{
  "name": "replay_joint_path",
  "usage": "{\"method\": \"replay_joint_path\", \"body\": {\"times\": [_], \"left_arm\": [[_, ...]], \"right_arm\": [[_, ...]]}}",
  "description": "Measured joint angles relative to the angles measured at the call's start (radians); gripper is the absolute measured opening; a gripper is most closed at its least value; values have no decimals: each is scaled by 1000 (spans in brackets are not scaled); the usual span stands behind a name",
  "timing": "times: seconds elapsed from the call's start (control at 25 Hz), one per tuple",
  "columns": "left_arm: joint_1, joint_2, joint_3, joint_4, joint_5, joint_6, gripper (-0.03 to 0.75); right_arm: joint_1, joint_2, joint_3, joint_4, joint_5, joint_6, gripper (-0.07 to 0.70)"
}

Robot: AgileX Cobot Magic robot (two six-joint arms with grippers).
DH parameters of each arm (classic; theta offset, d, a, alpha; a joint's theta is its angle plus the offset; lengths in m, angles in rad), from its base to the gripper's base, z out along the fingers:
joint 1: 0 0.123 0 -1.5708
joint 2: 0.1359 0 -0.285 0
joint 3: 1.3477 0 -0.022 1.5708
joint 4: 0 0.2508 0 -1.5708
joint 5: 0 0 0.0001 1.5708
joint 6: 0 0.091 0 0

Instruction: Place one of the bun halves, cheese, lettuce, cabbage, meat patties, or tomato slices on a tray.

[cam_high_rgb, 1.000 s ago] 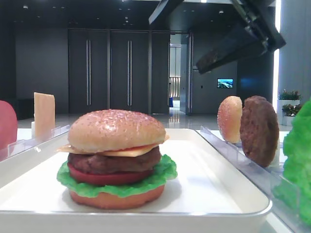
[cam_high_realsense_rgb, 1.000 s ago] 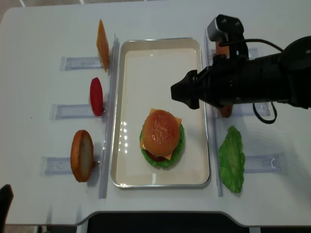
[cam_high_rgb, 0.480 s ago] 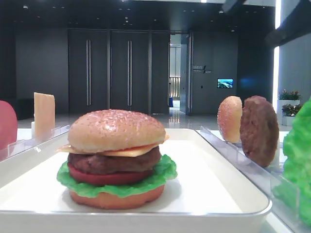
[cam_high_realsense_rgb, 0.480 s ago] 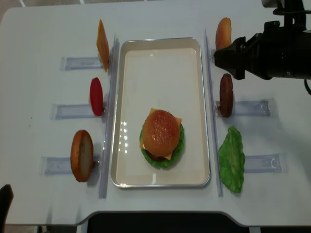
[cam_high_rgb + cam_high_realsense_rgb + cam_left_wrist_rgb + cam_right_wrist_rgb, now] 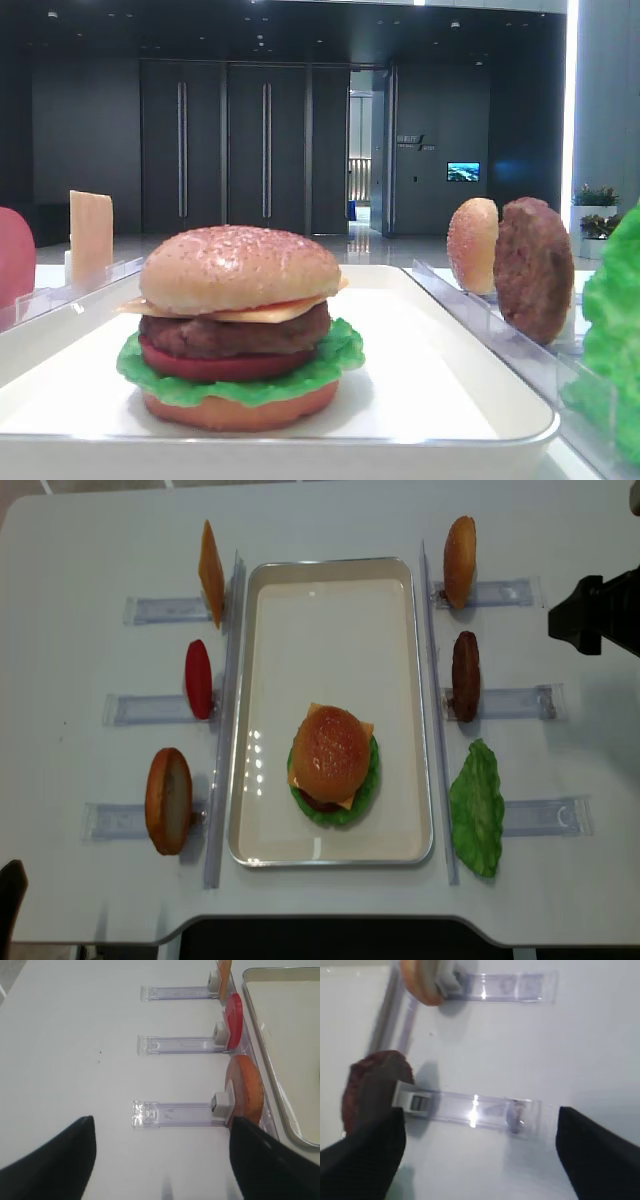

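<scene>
A stacked burger [image 5: 333, 765] sits on the white tray [image 5: 260, 680], with a seeded bun top [image 5: 240, 268] as its top layer. Right of the tray, a second bun top [image 5: 460, 548], a meat patty [image 5: 465, 675] and a lettuce leaf [image 5: 477, 808] stand in holders. To the left are the cheese [image 5: 211, 573] and a tomato slice [image 5: 199, 678]. Cabbage is out of view. My right gripper [image 5: 480, 1160] is open and empty at the table's right edge, beside the patty [image 5: 370, 1095]. My left gripper [image 5: 160, 1160] is open and empty over bare table.
A flat orange bun base [image 5: 168, 800] stands front left, close to my left gripper's right finger [image 5: 265, 1160]. Clear holder strips [image 5: 515, 702] lie along both sides of the tray. The tray's long rim [image 5: 270, 1060] runs just right of the left holders.
My right arm has pulled back from over the tray to the table's right edge and has left the low front view. The burger and the pieces in the holders have not moved.
</scene>
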Motion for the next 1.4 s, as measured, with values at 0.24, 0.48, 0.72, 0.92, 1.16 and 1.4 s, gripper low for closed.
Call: {"method": "replay_joint_path", "body": {"times": [0.24,0.48,0.72,0.92,1.16,1.4], "left_arm": [[0,0,0,0,0,0,636],[0,0,0,0,0,0,636],[0,0,0,0,0,0,636],[0,0,0,0,0,0,636],[0,0,0,0,0,0,636],[0,0,0,0,0,0,636]], "right_arm": [[-75,0,0,-278,26,210,581],[-80,-2,-21,-520,90,443,581],[-80,-87,-29,-592,168,517,581],[-57,-257,-29,-642,296,561,581],[-54,-563,20,-643,437,568,581],[-54,-842,107,-645,530,601,581]]}}
